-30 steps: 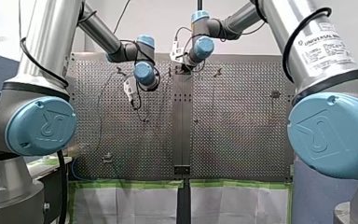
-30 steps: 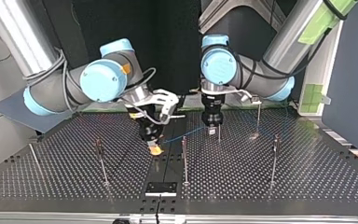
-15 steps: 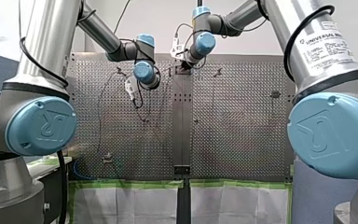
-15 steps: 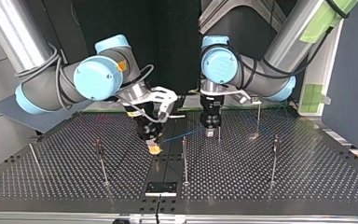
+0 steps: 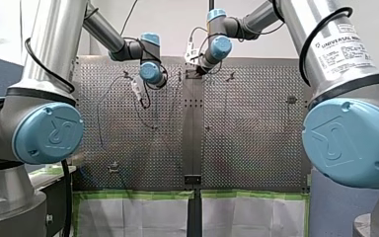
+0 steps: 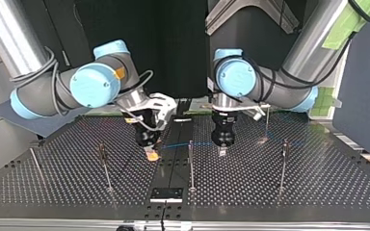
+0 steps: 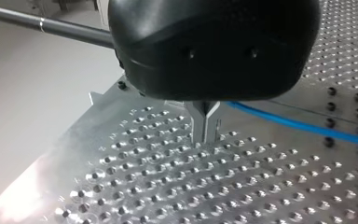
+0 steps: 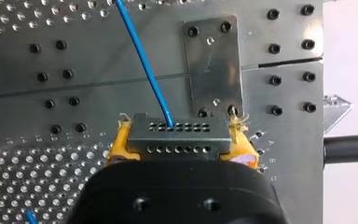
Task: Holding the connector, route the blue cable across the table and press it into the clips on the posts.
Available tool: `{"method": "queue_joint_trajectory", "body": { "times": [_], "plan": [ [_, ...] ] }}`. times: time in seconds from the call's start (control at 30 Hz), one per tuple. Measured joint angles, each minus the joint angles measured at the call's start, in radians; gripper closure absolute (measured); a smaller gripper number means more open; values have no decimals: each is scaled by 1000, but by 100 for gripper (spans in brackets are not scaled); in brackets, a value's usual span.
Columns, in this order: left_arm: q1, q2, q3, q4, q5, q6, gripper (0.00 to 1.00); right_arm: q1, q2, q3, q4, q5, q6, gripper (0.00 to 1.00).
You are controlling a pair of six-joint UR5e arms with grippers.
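In the right wrist view my right gripper [image 8: 182,140] is shut on a grey connector [image 8: 179,137], its yellow pads [image 8: 119,144] at either side. The blue cable [image 8: 144,60] leaves the connector's top. In the top view my right gripper [image 6: 150,155] hangs high over the table's middle strip. From there the blue cable [image 6: 188,144] runs taut to my left gripper [image 6: 221,150], just past a thin post [image 6: 191,163]. In the left wrist view the metal fingers [image 7: 200,126] are pressed together just above the plate, where the blue cable [image 7: 298,125] meets them.
In the top view more thin posts stand on the perforated table [image 6: 318,192]: two posts [image 6: 104,166] at the left, one post [image 6: 283,166] at the right, another post [image 6: 267,122] behind my left arm. A small plate [image 6: 166,194] lies at the near edge.
In the top view my left gripper came nearer and lower. My right gripper shifted left with the connector. The cable between them now lies nearly level.
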Motion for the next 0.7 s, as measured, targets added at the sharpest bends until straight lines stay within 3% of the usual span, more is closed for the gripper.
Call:
{"method": "queue_joint_trajectory", "body": {
  "times": [0.23,0.47,0.7],
  "plan": [
    [12,-33,46,-8,56,7,100,-16,1,0,-1,-14,2,100],
    [21,-99,114,-31,70,19,100,-44,3,0,-2,-20,3,100],
    [49,-122,159,-40,83,21,100,-73,6,0,-4,-32,3,100]
  ]
}}
